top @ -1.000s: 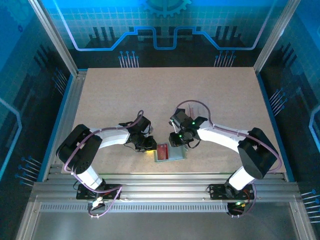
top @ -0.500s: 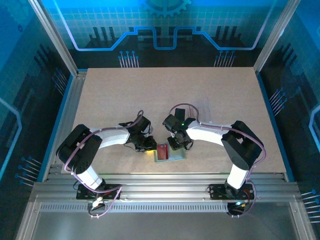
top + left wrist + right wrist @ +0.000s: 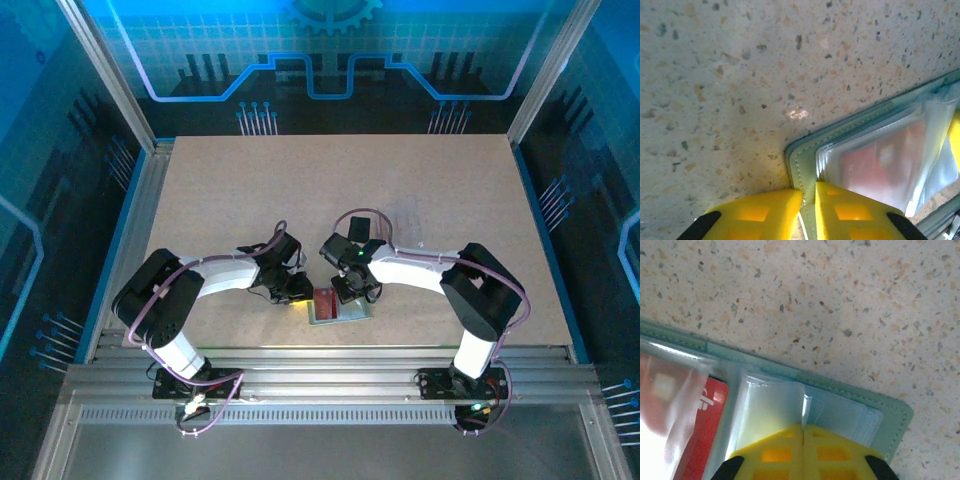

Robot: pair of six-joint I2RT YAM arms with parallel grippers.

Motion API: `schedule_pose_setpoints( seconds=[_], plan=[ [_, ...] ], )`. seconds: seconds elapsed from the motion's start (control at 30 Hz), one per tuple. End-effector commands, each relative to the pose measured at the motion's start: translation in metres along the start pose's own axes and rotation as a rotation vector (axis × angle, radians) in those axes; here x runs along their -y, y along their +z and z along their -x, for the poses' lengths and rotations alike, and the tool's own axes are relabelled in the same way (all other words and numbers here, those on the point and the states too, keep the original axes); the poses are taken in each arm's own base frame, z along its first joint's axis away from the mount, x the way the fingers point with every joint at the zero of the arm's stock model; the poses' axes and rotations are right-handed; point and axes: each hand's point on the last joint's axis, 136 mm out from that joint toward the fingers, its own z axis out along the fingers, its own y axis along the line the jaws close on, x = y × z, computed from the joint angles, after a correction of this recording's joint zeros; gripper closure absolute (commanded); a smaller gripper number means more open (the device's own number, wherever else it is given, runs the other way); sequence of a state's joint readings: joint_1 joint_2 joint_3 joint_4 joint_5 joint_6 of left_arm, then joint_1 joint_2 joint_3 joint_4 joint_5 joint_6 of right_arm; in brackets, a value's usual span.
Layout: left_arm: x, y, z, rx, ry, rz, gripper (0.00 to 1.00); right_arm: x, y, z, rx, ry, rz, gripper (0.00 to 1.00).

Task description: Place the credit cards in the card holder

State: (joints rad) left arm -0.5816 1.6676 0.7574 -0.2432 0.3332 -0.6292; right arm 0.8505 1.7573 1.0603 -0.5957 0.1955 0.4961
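Note:
The card holder (image 3: 345, 310) lies open near the table's front edge, a pale green cover (image 3: 802, 165) with clear plastic sleeves inside. A red credit card (image 3: 326, 299) sits in its left half, blurred behind a sleeve (image 3: 875, 165) and bright at the lower left in the right wrist view (image 3: 705, 425). My left gripper (image 3: 300, 293) (image 3: 809, 194) is partly open astride the cover's left edge. My right gripper (image 3: 351, 292) (image 3: 803, 430) is shut, its yellow tips pinching a raised clear sleeve leaf (image 3: 772, 407) of the holder's right half.
The speckled tabletop (image 3: 400, 200) stretches away behind the holder. The holder's near side lies close to the table's front edge and the metal rails (image 3: 330, 360). Both arms converge over it, their wrists a short gap apart.
The right arm has come down over the holder and its jaws have closed on the clear sleeve. The left gripper and the holder have stayed put.

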Motion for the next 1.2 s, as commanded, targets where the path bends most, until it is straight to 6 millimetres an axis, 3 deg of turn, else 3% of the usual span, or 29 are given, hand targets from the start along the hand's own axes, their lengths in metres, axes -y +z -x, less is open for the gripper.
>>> schedule_pose_setpoints(
  seconds=[0.0,0.2,0.4,0.63,0.77,0.93,1.17],
  plan=[
    [-0.050,0.040,-0.025,-0.053,-0.031,0.144,0.80,0.005,-0.009,-0.009,-0.037,-0.045,-0.080,1.00],
    [-0.051,0.040,-0.025,-0.054,-0.033,0.145,0.80,-0.016,-0.035,0.002,0.013,-0.066,-0.017,1.00],
    [-0.047,0.038,-0.024,-0.049,-0.038,0.129,0.80,-0.052,-0.039,0.010,0.013,-0.048,0.168,0.99],
    [-0.041,0.036,-0.022,-0.045,-0.038,0.107,0.80,-0.098,-0.027,0.029,0.000,0.020,0.392,0.75],
    [-0.037,0.031,-0.023,-0.038,-0.040,0.093,0.76,-0.107,-0.026,0.033,0.008,0.048,0.476,0.69],
    [-0.032,0.018,-0.019,-0.019,-0.073,0.022,0.70,-0.115,-0.041,0.038,0.039,0.056,0.581,0.64],
    [-0.029,-0.009,-0.010,0.023,-0.107,-0.049,0.65,-0.107,-0.066,0.046,0.095,0.032,0.573,0.57]
  ],
)
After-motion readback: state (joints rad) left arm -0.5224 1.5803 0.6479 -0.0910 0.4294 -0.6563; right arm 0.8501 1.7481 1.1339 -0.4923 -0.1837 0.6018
